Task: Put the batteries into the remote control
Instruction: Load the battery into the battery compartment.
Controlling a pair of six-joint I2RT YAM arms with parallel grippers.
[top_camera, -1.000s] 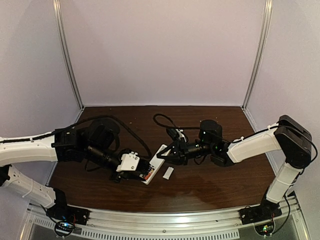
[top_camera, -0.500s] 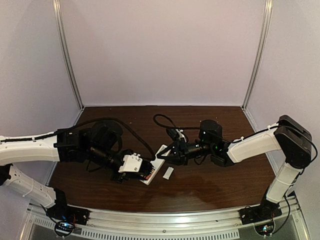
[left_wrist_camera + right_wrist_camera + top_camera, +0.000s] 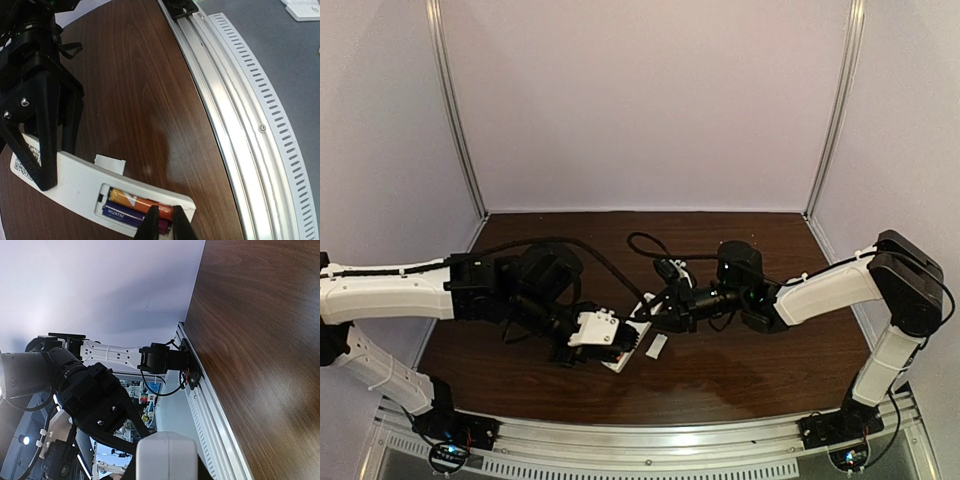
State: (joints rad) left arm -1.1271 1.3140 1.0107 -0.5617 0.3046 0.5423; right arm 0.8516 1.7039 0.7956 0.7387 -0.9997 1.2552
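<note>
While pinching the far end of the remote control point(image 3: 75, 182), at the middle of the surface point(image 3: 130, 75), in the jaws of the right gripper point(image 3: 56, 169), press the 2 batteries point(image 3: 140, 207), both in its open bay, home with the almost-closed jaws of the left gripper point(image 3: 165, 222), then fetch the cover point(image 3: 656, 346) just right.

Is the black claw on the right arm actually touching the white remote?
Touching. The left wrist view shows the right end effector with its two black fingers clamped across the end of the remote control, with no gap visible.
</note>
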